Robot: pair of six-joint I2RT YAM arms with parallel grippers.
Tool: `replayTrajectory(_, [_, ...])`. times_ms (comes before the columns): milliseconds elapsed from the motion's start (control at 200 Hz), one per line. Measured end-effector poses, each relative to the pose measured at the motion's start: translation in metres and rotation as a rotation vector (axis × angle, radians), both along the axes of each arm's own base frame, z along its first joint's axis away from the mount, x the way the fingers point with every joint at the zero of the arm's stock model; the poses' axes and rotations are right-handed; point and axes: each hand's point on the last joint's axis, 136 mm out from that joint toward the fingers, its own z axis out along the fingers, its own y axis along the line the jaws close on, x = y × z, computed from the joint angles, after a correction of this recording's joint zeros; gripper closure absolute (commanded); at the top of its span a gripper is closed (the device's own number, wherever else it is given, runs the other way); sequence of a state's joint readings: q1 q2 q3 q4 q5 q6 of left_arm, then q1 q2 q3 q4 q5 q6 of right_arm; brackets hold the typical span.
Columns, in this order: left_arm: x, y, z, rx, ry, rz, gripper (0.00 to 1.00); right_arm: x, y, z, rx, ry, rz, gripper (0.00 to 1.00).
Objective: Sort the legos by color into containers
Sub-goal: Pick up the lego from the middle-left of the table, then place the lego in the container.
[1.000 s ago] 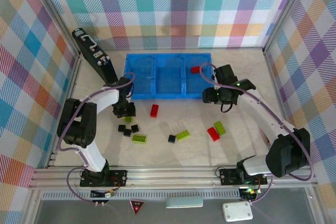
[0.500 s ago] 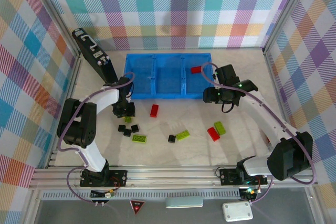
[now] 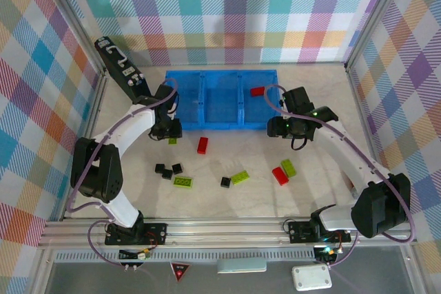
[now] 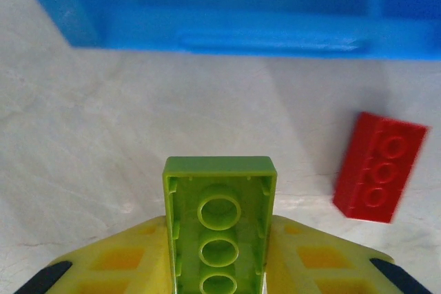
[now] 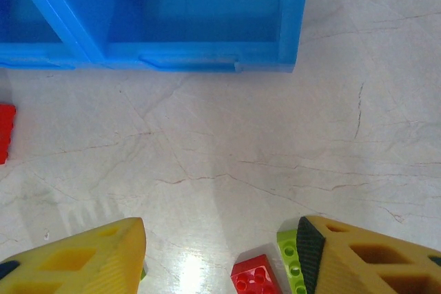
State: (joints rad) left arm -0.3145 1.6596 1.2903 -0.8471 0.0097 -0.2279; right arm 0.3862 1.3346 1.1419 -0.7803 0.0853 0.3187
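Left gripper (image 4: 219, 259): clamped on lime brick (image 4: 219, 197), hollow underside toward the camera, just near of blue bin (image 4: 262, 36), before its left compartment. Glossy red brick (image 4: 377, 168) lies on the table to the right. Right gripper (image 5: 220, 253): spread wide, empty, above veined pale table (image 5: 275, 142); small red piece (image 5: 256, 277) and lime piece (image 5: 289, 259) beside its right finger.

Red, green, black legos (image 3: 202, 144) lie before blue containers (image 3: 220, 127).

Green brick (image 4: 219, 225) btm end cut off; red brick (image 5: 5, 132) half off-frame
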Motion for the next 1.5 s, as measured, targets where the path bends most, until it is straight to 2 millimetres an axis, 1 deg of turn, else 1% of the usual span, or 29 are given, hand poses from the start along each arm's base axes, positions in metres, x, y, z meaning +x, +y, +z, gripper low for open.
replayTrajectory(135, [0.011,-0.021,0.026,-0.037,-0.057,-0.023,0.66,-0.001,-0.001,0.002,0.001,-0.007,-0.001,0.39])
replayTrajectory(270, [0.025,-0.047,0.057,-0.088,-0.129,-0.056,0.67,-0.003,-0.002,0.006,0.002,-0.015,-0.002,0.39])
replayTrajectory(375, [0.033,-0.066,0.073,-0.123,-0.169,-0.076,0.67,-0.006,-0.004,0.006,0.0,-0.019,-0.005,0.39])
replayTrajectory(480, [0.036,-0.084,0.079,-0.16,-0.174,-0.088,0.67,-0.009,-0.005,0.006,-0.001,-0.016,-0.009,0.39])
replayTrajectory(655, [0.046,-0.113,0.079,-0.212,-0.179,-0.105,0.67,-0.012,-0.007,0.008,0.0,-0.016,-0.012,0.39])
replayTrajectory(820, [0.062,-0.138,0.084,-0.265,-0.218,-0.124,0.68,-0.014,-0.008,0.009,-0.002,-0.013,-0.012,0.39])
replayTrajectory(985, [0.077,-0.156,0.09,-0.323,-0.269,-0.123,0.68,-0.017,-0.011,0.008,-0.013,-0.005,-0.017,0.39])
replayTrajectory(1085, [0.088,-0.168,0.089,-0.358,-0.295,-0.119,0.68,-0.018,-0.012,0.009,-0.017,-0.008,-0.022,0.39])
replayTrajectory(1215, [0.102,-0.179,0.077,-0.38,-0.309,-0.106,0.69,-0.02,-0.014,0.013,-0.019,-0.017,-0.027,0.39])
replayTrajectory(1395, [0.12,-0.191,0.046,-0.378,-0.297,-0.1,0.69,-0.024,-0.018,0.017,-0.025,-0.027,-0.032,0.38])
replayTrajectory(1500, [0.127,-0.196,0.028,-0.374,-0.277,-0.101,0.69,-0.026,-0.02,0.02,-0.027,-0.033,-0.034,0.38])
